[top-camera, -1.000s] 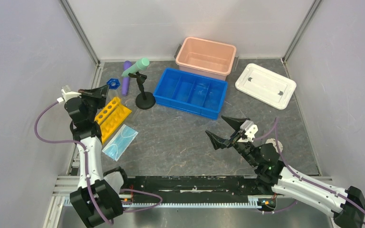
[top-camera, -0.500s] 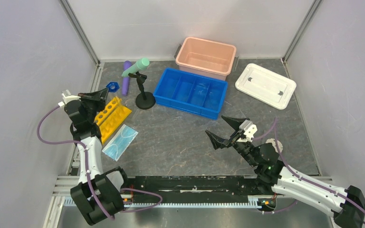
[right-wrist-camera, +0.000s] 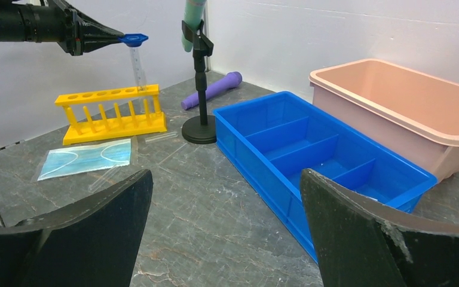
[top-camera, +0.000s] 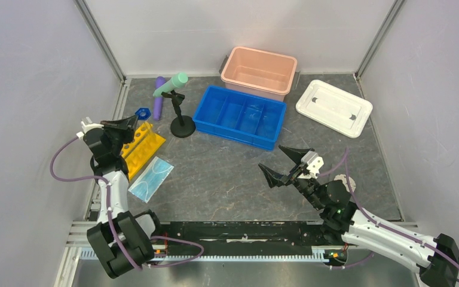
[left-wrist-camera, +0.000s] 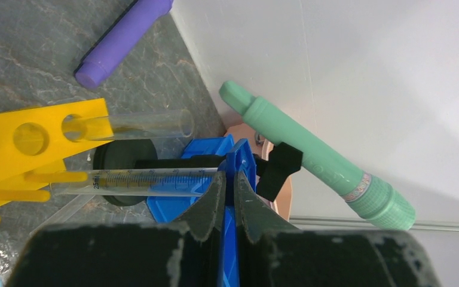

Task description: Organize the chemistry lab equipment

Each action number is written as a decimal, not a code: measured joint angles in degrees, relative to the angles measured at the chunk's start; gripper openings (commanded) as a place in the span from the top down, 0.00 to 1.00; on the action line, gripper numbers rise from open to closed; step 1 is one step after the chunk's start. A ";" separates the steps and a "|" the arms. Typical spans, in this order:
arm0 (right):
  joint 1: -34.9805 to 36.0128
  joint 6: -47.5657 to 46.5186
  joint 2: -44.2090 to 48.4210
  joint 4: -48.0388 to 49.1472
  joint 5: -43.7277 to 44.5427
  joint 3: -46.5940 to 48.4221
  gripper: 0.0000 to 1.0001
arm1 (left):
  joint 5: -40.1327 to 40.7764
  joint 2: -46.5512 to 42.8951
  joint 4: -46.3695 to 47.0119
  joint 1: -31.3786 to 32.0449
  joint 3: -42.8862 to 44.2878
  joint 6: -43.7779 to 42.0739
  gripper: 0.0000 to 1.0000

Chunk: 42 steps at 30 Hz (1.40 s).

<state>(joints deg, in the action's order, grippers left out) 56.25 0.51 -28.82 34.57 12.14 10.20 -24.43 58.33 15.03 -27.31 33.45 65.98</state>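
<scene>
The upside-down clear measuring cylinder, pinched by its blue base in the left fingers, has been lowered toward the yellow tube rack; seating is judged near. The right fingers are held spread and empty

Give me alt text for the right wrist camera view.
The left claw holds a clear measuring cylinder upside down by its blue base over the yellow rack, seen between the fingers of the open right claw. A light-blue mask lies before the rack. To its right stand a black clamp stand gripping a mint-green tube, a blue divided tray and a pink bin.
</scene>
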 measured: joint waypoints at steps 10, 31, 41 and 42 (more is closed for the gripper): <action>0.00 -0.50 0.00 -0.02 0.22 0.00 0.01 | 0.07 2.95 2.45 -0.33 -3.13 0.00 0.84; 0.00 7.26 -1.75 -10.40 2.62 3.89 0.01 | 1.88 0.81 -15.72 -0.37 6.82 -3.39 0.33; 0.00 17.97 -1.64 -30.05 15.43 9.42 0.01 | 9.35 -2.23 -35.71 2.75 22.14 -12.83 0.23; 0.00 19.10 -1.73 -32.33 17.05 10.34 0.01 | 9.92 -2.21 -37.46 3.72 23.47 -14.14 0.23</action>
<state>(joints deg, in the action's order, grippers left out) 56.25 19.62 -30.55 2.24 29.19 20.53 -14.50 56.12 -22.44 -23.59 56.93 51.83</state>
